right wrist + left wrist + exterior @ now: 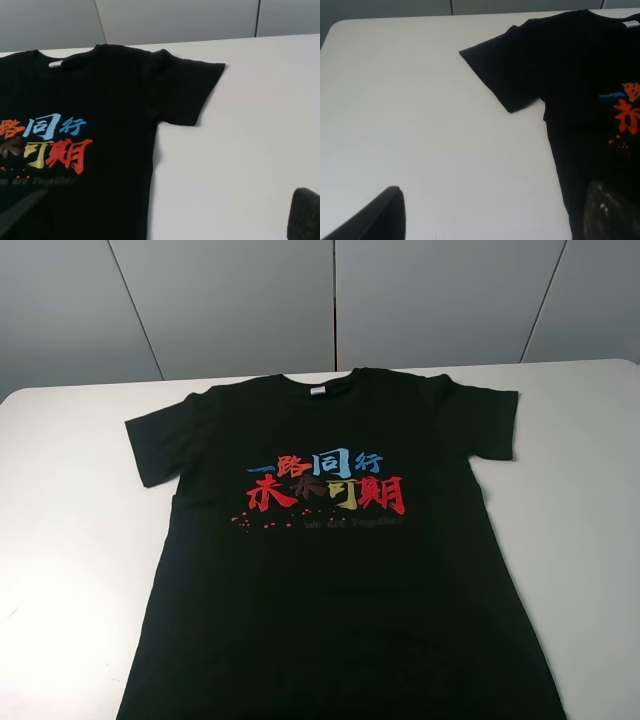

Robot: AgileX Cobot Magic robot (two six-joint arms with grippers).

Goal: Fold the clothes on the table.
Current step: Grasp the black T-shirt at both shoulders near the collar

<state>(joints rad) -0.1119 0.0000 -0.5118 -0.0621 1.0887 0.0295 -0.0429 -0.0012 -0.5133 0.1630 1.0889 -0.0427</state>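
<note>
The black short-sleeved T-shirt (330, 560) lies flat and spread out, front up, on the white table (70, 540). Red, blue and yellow characters (325, 485) cross the chest, and a small white neck label (317, 391) sits at the collar on the far side. Its hem runs off the near edge of the exterior view. Neither gripper shows in the exterior view. In the left wrist view the left gripper (497, 189) is open, hovering high above the table. In the right wrist view the right gripper (172, 192) is open high above the table.
Bare white tabletop (590, 520) lies on both sides of the shirt. A grey panelled wall (330, 300) stands behind the table's far edge. The rounded far-left corner of the table (340, 25) shows in the left wrist view.
</note>
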